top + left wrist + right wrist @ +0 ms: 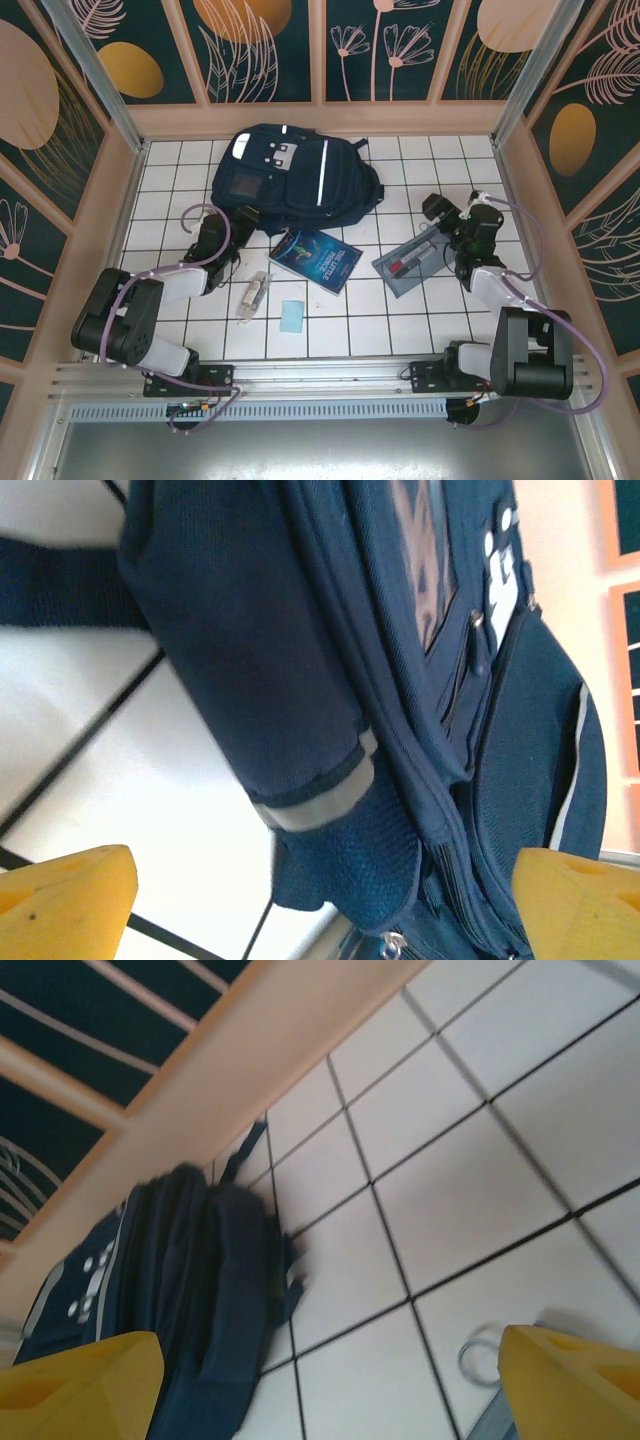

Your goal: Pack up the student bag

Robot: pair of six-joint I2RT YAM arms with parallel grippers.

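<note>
Top external: one student bag (pixel 290 180), one book (pixel 316 258)

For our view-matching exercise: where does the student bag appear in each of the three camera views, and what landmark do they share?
Top external: student bag at upper centre.
Left wrist: close up, centre to right.
Right wrist: lower left.
Shared landmark: white tiled table.
</note>
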